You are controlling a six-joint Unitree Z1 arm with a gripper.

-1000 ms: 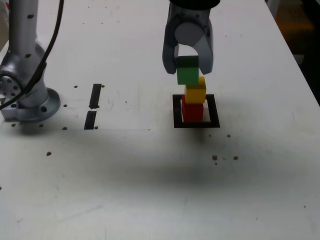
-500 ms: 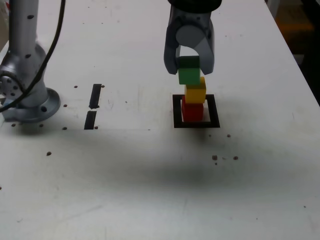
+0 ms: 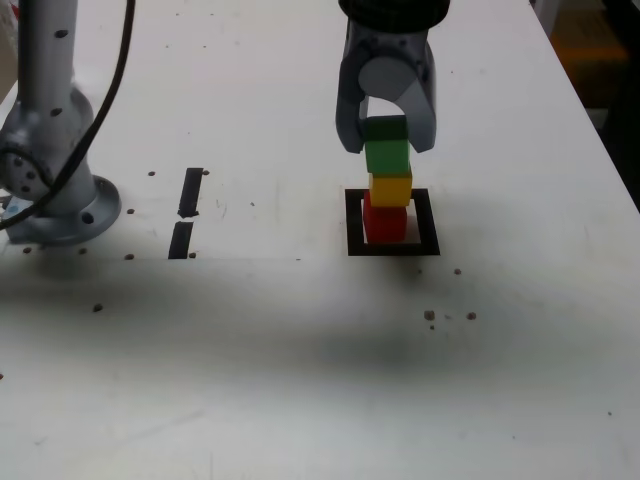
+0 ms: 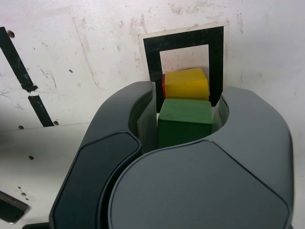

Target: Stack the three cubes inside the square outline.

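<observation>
Green cube (image 3: 386,150) is clamped by gripper (image 3: 386,140) atop yellow cube (image 3: 390,189); edges should be squared before jaws are parted slowly.

This looks like a robot lab or test room, not a home. A big white table (image 3: 300,380) fills almost the whole exterior view. It is scuffed and has little dark specks on it. A grey metal robot base (image 3: 55,195) is bolted to the table at the exterior view's left, with a black cable (image 3: 105,90) hanging by it. Black tape marks are stuck on the table: a square (image 3: 392,246) and two short strips (image 3: 186,212). Three plain colour blocks (image 3: 388,190) stand stacked in the square, like a set-up test. The robot's grey hand (image 3: 386,135) hangs over them.
</observation>
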